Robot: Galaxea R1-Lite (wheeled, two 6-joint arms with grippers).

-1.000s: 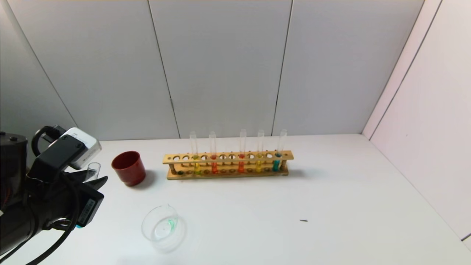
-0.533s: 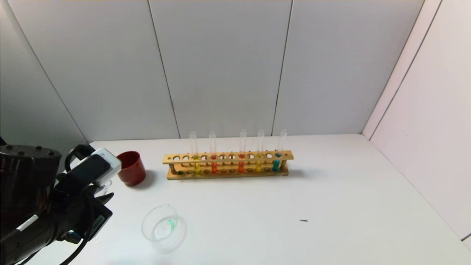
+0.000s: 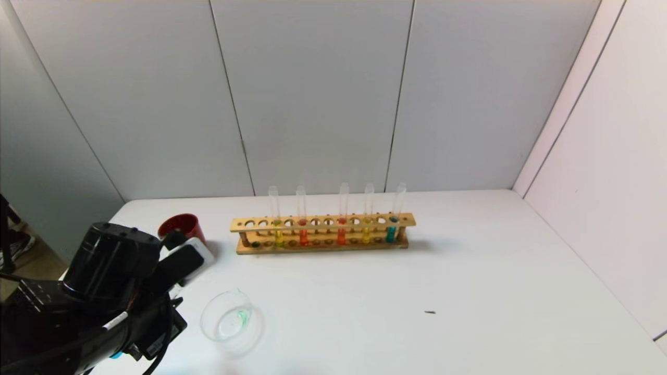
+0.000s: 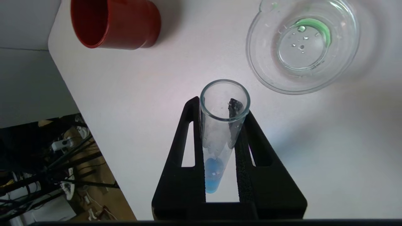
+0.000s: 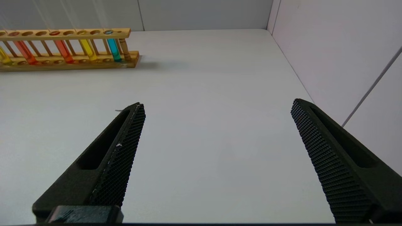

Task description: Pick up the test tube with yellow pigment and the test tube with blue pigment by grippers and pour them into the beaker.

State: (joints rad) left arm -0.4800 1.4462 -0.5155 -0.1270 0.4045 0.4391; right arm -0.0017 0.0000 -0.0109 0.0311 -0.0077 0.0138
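The white counter (image 3: 469,271) carries a wooden rack (image 3: 323,232) near its far edge, holding five upright tubes. The left arm reaches in from eight o'clock, its bulk hiding part of the red cup (image 3: 180,225) and all of its claw in the head view. The left claw (image 4: 220,125) is clamped on the test tube with blue pigment (image 4: 220,138), mouth away from the counter. The beaker (image 3: 229,320), at seven o'clock of the rack, holds a green trace. The right claw (image 5: 216,141) hangs wide apart, low over the counter.
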